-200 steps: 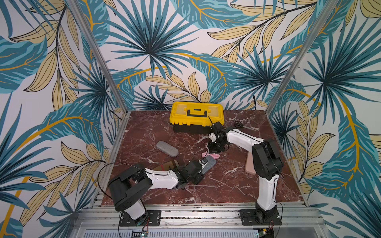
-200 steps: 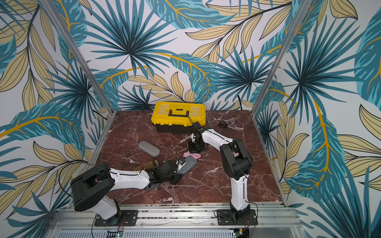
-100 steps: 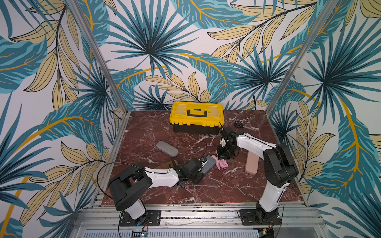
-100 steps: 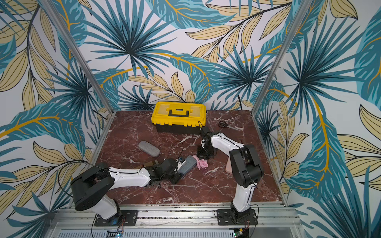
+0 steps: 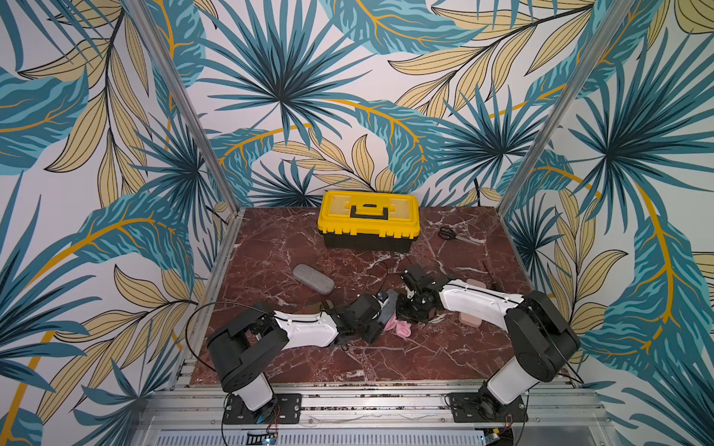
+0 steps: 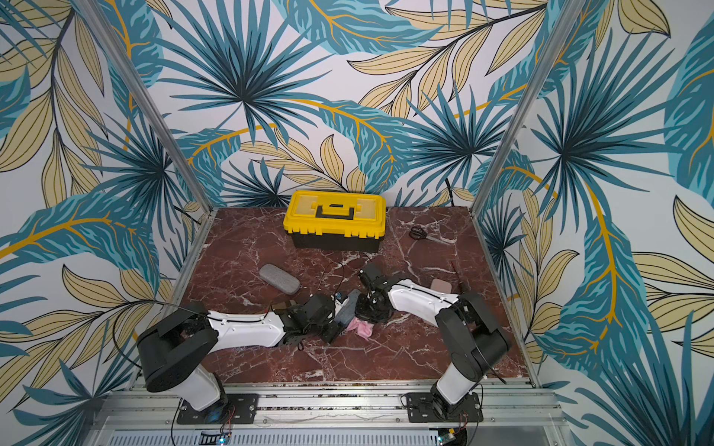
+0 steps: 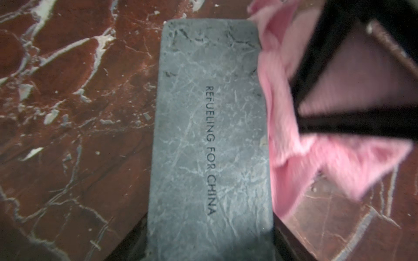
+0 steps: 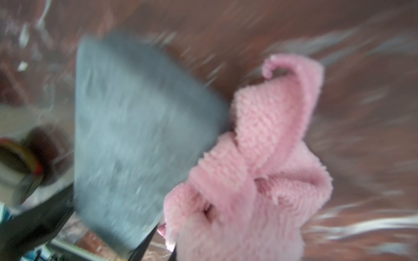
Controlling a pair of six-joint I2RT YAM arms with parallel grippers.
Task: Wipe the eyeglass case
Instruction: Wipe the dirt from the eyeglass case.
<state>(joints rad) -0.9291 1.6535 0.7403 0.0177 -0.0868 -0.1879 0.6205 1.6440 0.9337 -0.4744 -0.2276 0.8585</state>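
Cloth now against eyeglass case, moved in | right gripper pinching cloth | left gripper gripping case

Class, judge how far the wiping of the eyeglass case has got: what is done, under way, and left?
Done: the left hand grips the flat dark grey eyeglass case; the right hand grips the fluffy pink cloth. In hand: the cloth touches one long edge of the case. Left: its lettered face lies uncovered, so most wiping probably remains.

The eyeglass case juts forward from the left claw; the cloth in the right claw touches its side.
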